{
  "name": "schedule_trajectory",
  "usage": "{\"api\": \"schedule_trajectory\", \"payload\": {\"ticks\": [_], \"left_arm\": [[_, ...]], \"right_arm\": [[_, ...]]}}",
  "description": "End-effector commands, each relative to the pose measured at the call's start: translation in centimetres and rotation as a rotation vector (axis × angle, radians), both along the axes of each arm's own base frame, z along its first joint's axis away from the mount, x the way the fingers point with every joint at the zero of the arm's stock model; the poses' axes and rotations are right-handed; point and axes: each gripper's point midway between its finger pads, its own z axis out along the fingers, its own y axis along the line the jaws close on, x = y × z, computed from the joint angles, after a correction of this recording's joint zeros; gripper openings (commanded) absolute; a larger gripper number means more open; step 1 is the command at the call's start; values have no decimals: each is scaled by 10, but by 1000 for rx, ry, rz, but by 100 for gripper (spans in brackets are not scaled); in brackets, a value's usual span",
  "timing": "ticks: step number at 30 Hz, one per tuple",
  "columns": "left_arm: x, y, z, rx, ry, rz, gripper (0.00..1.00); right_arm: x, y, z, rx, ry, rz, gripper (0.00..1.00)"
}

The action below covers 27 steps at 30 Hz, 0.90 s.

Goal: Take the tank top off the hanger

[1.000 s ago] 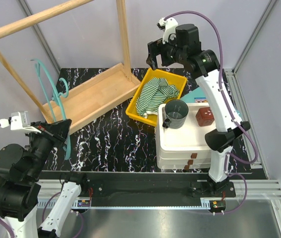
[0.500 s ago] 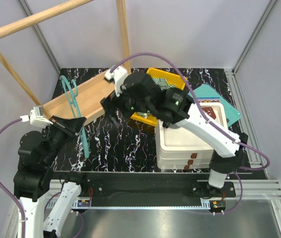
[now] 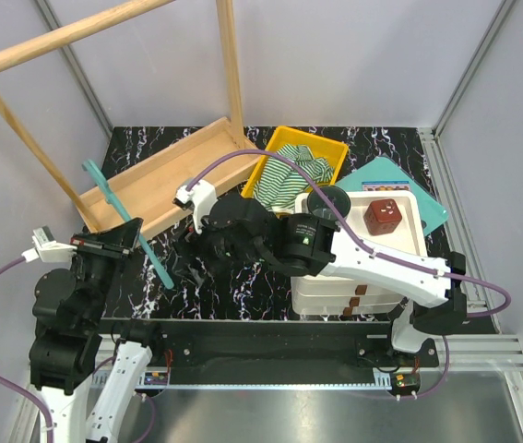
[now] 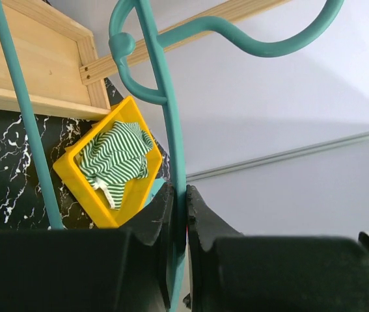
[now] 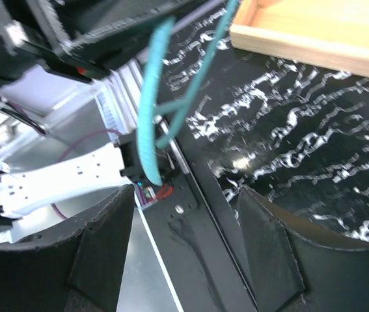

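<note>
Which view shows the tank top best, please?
Left wrist: the tank top lies unobstructed in the yellow bin. Top external shows it crossed by a cable; right wrist misses it.

A robot lab cell: grey panel walls (image 3: 335, 65) with metal framing (image 3: 471, 65) enclose a black marbled table (image 3: 388, 145).

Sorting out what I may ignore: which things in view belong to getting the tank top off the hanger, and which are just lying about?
Job: tank top, lying in the yellow bin; hanger, bare, clamped in the left gripper; right gripper, open, empty.
Lying about: wooden rack; dark mug; red cube; white drawer unit; teal board.
</note>
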Motion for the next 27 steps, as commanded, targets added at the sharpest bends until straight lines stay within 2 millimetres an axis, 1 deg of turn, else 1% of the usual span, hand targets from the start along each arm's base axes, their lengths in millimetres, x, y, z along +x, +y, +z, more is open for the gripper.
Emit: {"api": "schedule_trajectory", "payload": {"ticks": [1, 2, 3, 5, 6, 9, 12, 15, 18, 19, 21, 22, 24, 27], "left_arm": [[4, 7, 24, -48, -84, 43, 0], [5, 6, 25, -50, -85, 41, 0], [5, 6, 25, -50, -85, 38, 0], [5, 4, 26, -56, -91, 32, 0], [5, 4, 27, -57, -93, 30, 0], [5, 6, 28, -52, -98, 38, 0], [3, 8, 29, -47, -110, 48, 0], [4, 4, 34, -20, -131, 23, 0], [4, -6, 38, 10, -140, -31, 0], [3, -9, 40, 18, -149, -47, 0], [2, -14, 41, 23, -148, -78, 0], [1, -14, 41, 28, -144, -78, 0], [0, -12, 38, 15, -120, -70, 0], [-1, -13, 40, 26, -105, -79, 0]], "right_arm": [[-19, 12, 52, 212, 3, 68, 72], [-27, 15, 52, 220, 14, 109, 72], [-29, 20, 46, 209, 23, 123, 72], [-34, 25, 41, 200, 33, 161, 71], [-34, 29, 34, 184, 37, 166, 72], [-33, 34, 24, 164, 35, 166, 71], [-33, 35, 20, 156, 25, 170, 71], [-37, 34, 19, 153, 19, 202, 71], [-43, 33, 19, 152, 14, 243, 75], [-42, 33, 18, 148, -4, 251, 77], [-38, 31, 15, 135, -31, 237, 77], [-34, 30, 13, 126, -54, 230, 78], [-34, 29, 15, 128, -69, 239, 77], [-32, 28, 14, 114, -108, 253, 77]]}}
